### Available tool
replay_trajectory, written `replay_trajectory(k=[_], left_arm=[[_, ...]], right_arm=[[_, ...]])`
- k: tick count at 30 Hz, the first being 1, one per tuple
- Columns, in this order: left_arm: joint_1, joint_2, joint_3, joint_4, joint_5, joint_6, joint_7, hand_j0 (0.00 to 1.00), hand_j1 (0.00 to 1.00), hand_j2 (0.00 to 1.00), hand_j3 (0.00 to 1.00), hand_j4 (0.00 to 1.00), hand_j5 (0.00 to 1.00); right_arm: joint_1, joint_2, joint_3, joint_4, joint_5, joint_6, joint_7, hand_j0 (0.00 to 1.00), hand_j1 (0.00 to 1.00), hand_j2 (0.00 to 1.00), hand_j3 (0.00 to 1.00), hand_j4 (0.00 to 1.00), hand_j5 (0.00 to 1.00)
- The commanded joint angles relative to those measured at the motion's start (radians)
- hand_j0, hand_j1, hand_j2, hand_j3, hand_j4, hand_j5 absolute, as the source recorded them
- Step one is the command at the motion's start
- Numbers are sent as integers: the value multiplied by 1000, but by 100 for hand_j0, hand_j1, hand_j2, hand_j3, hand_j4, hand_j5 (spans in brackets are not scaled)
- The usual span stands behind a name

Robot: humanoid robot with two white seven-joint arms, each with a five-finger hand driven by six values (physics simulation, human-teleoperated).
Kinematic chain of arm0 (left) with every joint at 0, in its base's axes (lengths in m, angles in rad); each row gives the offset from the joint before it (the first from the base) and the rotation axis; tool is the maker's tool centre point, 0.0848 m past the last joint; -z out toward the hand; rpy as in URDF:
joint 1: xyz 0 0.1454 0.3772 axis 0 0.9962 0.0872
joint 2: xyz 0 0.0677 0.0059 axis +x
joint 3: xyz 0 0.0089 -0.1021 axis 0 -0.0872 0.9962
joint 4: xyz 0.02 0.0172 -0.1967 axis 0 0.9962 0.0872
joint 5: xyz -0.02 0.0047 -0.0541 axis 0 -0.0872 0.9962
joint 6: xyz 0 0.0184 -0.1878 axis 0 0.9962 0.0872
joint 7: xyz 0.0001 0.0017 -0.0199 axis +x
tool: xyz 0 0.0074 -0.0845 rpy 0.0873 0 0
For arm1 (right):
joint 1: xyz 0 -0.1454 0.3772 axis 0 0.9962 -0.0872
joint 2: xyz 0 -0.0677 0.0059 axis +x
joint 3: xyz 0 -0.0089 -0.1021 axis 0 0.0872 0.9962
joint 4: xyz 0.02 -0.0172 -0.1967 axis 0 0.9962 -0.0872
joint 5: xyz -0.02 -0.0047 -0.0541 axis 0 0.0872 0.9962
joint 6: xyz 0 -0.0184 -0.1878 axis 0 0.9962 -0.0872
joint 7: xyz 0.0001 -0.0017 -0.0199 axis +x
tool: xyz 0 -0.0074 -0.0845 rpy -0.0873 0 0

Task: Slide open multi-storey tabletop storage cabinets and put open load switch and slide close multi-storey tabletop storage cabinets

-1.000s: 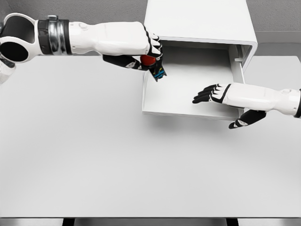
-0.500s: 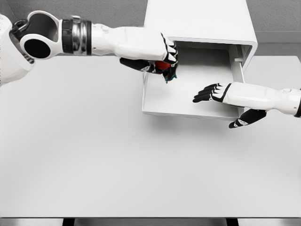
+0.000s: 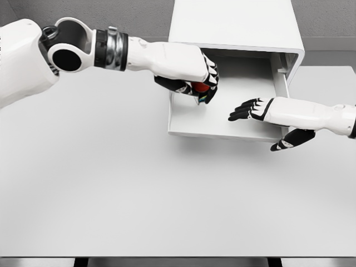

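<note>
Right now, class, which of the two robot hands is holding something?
The left robot hand, over the open drawer, is curled around the red load switch. The right robot hand rests with fingers extended, empty.

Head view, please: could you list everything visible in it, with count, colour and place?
Storage cabinet: one, white, at the table's far edge, right of centre.
Drawer: one, white, slid open toward the robot; its floor looks bare.
Load switch: one, red with dark and coloured parts, mostly hidden in the left hand's grasp, over the drawer's left side.
Table: one, light grey, filling most of the view.
Left hand: one, white with black fingers, curled around the switch.
Right hand: one, white with black fingers, spread over the drawer's right front part, holding nothing.
</note>
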Motion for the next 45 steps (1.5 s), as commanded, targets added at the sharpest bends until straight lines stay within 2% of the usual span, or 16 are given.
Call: replay_trajectory(k=[1, 2, 3, 4, 5, 14, 17, 24, 27, 29, 30, 31, 33, 34, 38, 45], left_arm=[[-2, -8, -1, 13, 8, 3, 0, 47, 47, 47, 47, 47, 47], [-2, -8, 0, 14, 8, 3, 4, 51, 51, 51, 51, 51, 51], [-2, -8, 0, 14, 6, 3, 4, 67, 67, 67, 67, 67, 67], [-2, -8, 2, 14, 8, 3, 7, 98, 98, 98, 98, 98, 98], [-2, -8, 2, 14, 8, 3, 7, 100, 100, 100, 100, 100, 100], [3, -5, 17, -3, 20, 3, 11, 100, 100, 100, 100, 100, 100], [5, 6, 17, -55, 49, 3, 11, 100, 100, 100, 100, 100, 100], [6, 222, 87, -266, 167, 3, 13, 100, 100, 100, 100, 100, 100], [17, 387, 112, -355, 224, 3, 13, 100, 100, 100, 100, 100, 100], [96, 521, 170, -374, 271, 3, 13, 100, 100, 100, 100, 100, 100], [216, 587, 277, -372, 282, 3, 11, 100, 100, 100, 100, 100, 100], [400, 656, 448, -362, 296, 3, 11, 100, 100, 100, 100, 100, 100], [685, 705, 701, -334, 296, 3, 10, 100, 100, 100, 100, 100, 100], [790, 708, 787, -312, 295, 3, 8, 100, 100, 100, 100, 100, 100], [867, 704, 802, -269, 272, 3, -3, 100, 100, 100, 100, 100, 100], [885, 668, 796, -268, 265, 3, -1, 100, 100, 100, 100, 100, 100]], right_arm=[[0, -1, 4, 3, 38, -9, -2, 100, 100, 100, 100, 100, 100], [0, 0, 4, 3, 38, -9, -2, 100, 100, 100, 100, 100, 100], [0, -1, 4, 3, 38, -9, -2, 100, 100, 100, 100, 100, 100], [0, -1, 4, 3, 38, -9, -2, 100, 100, 100, 100, 100, 100], [0, 0, 4, 3, 38, -9, -2, 100, 100, 100, 100, 100, 100], [0, 0, 4, 3, 38, -9, -2, 100, 100, 100, 100, 100, 100], [0, 2, 4, 3, 38, -9, -2, 100, 100, 100, 100, 100, 100], [0, 5, 6, -1, 38, -9, -2, 100, 100, 100, 100, 100, 100], [0, 8, 6, -1, 36, -9, -2, 100, 100, 100, 100, 100, 100], [-1, 11, 6, -2, 27, -9, -5, 100, 100, 100, 100, 100, 100], [0, 11, 7, -2, 22, -9, -5, 100, 100, 100, 100, 100, 100], [0, 8, 7, -2, 22, -9, -5, 100, 100, 100, 100, 100, 100], [0, 11, 7, -4, 22, -9, -6, 100, 100, 100, 100, 100, 100], [-1, 11, 7, -4, 16, -9, -6, 100, 100, 100, 100, 100, 100], [-1, 28, 7, -2, 15, -9, -6, 100, 100, 100, 100, 100, 100], [-3, 61, 3, 19, 16, -9, -2, 100, 100, 100, 100, 100, 100]])
